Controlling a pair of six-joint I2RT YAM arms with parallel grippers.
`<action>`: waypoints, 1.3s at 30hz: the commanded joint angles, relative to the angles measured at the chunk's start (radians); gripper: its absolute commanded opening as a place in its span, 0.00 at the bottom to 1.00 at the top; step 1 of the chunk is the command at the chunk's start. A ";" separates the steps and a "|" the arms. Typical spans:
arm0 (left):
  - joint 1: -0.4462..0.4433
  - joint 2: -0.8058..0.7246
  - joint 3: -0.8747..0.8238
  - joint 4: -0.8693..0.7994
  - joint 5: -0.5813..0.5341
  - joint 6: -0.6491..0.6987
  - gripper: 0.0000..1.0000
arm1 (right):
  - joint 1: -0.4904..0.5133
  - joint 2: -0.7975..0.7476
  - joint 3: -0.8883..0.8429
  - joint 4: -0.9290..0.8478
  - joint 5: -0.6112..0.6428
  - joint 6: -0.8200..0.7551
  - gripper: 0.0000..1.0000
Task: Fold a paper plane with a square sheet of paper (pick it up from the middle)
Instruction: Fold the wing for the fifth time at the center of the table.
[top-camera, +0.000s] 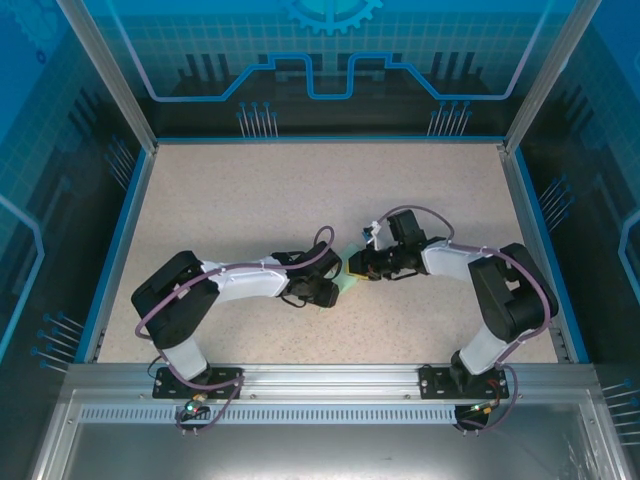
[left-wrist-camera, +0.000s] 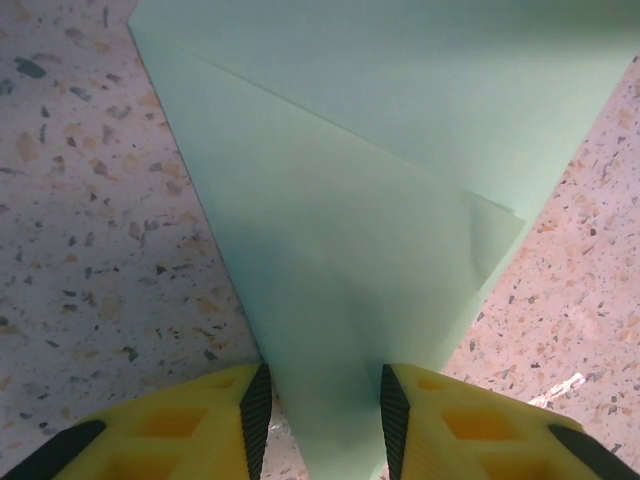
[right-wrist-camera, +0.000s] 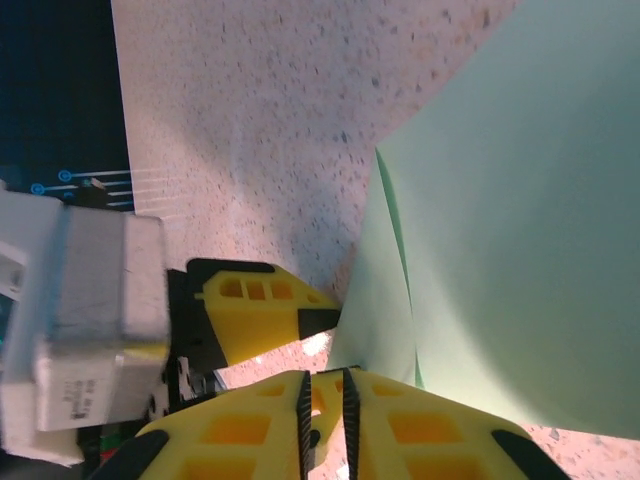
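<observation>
The thin, pale mint-green sheet of paper (left-wrist-camera: 350, 250), creased into a tapering wedge with a folded flap on top, lies flat on the speckled beige table top (left-wrist-camera: 90, 200) under the left gripper (left-wrist-camera: 322, 405). Its narrow end runs between that gripper's yellow fingers (left-wrist-camera: 250, 420) and widens away from them. Those fingers stand apart, their black pads flanking the paper's edges; whether they touch the edges I cannot tell. The right gripper (right-wrist-camera: 323, 400) sits just across from the left gripper. Its own fingers are drawn almost together, and it hovers, still empty, above the sheet close to the left gripper's fingertip.

The step in hand looks like turning a flap over toward the centre crease. To do it well, the left gripper should act as an anchor, pressing the narrow end down so the wedge cannot swivel. The right should grasp an edge, carry it over in a low arc, line it up with the existing crease, and only then press. Thin paper buckles easily, and a fast pull would likely drag the sheet out from the left gripper.
</observation>
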 joint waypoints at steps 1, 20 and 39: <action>-0.008 0.026 0.002 0.020 -0.011 0.024 0.37 | 0.023 0.042 -0.034 0.093 -0.040 0.087 0.16; -0.008 -0.014 -0.035 0.067 -0.002 0.005 0.36 | 0.082 0.113 -0.057 0.073 0.062 0.075 0.15; 0.090 -0.149 -0.107 0.171 0.162 -0.198 0.51 | 0.090 0.102 -0.050 -0.065 0.188 -0.034 0.14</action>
